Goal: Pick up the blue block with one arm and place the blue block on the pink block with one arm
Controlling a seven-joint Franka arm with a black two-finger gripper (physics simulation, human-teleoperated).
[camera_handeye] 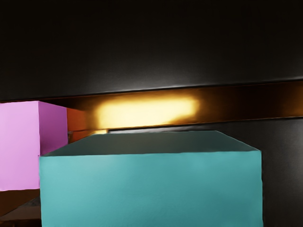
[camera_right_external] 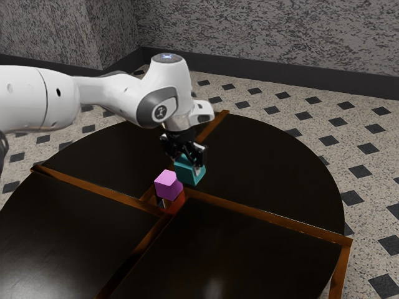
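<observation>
Dark and round, the surface [camera_right_external: 262, 162] is crossed by wooden strips [camera_right_external: 262, 215] that split it into quarters. Over it the white arm [camera_right_external: 93, 96] reaches in from the exterior view's left. Its black fingers [camera_right_external: 199, 154] point down, clamped on the blue block [camera_right_external: 190, 173] [camera_handeye: 151, 189] (more teal than blue). That block hangs just beside the pink block [camera_right_external: 168, 185] [camera_handeye: 23, 142], which sits at the strips' crossing.

the gripper [camera_right_external: 189, 161] grips the blue block [camera_right_external: 191, 175] from two sides, just beside the pink block [camera_right_external: 167, 184] on the dark table [camera_right_external: 274, 168].
</observation>
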